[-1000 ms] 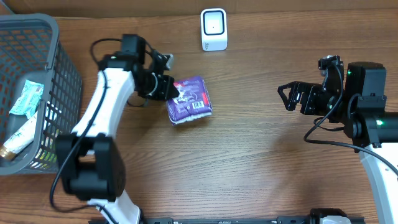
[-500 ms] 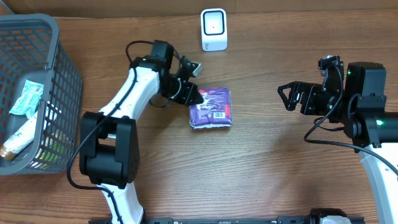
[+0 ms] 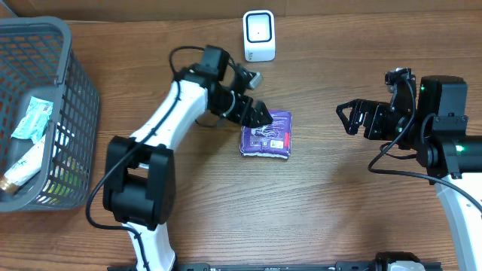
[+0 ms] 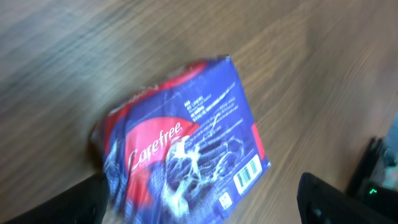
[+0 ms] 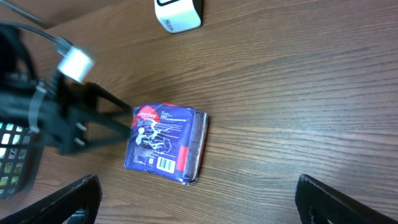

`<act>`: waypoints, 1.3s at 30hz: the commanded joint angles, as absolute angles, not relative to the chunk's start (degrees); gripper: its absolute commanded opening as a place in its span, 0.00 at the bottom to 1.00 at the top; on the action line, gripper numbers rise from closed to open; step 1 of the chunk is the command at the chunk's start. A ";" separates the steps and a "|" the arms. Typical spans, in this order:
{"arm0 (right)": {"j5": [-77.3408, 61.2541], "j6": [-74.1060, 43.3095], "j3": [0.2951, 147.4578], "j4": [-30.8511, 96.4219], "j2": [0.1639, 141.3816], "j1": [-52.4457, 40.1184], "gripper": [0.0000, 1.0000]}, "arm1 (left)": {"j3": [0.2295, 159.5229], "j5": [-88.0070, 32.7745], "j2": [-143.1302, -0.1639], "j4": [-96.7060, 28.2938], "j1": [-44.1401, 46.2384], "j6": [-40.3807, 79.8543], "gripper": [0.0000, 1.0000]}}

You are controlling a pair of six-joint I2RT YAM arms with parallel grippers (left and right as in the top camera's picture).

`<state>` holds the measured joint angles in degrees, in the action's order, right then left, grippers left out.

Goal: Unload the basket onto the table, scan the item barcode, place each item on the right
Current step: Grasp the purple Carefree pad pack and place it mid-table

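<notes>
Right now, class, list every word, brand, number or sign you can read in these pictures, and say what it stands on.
"Carefree": on the purple package.
Fine print and the digits under the barcode on that package: too blurred to read.
Marking on the white scanner: too small to read.

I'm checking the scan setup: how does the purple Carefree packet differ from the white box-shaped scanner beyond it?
The purple plastic packet lies flat mid-table; the white box-shaped scanner stands near the far edge. The packet is busy with print and shows its barcode face up; the scanner is plain white. The packet looks soft, the scanner rigid. Both rest on the wooden table.
</notes>
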<state>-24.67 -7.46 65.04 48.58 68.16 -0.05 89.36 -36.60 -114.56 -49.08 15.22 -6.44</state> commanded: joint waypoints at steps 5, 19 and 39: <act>-24.95 -7.01 66.35 48.40 68.18 -0.27 1.00 | 115.98 -32.88 -109.23 -64.18 0.89 -1.28 0.86; -24.95 -7.01 66.35 48.80 68.18 -0.27 1.00 | 137.75 -8.64 -101.89 -92.75 -36.03 21.26 0.93; -24.93 -6.98 66.32 50.06 68.18 -0.27 1.00 | 100.55 -2.52 -101.91 -77.08 -54.68 41.65 0.90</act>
<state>-24.64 -7.46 65.04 49.98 68.16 -0.05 104.60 -3.99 -101.65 -78.61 -54.78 34.74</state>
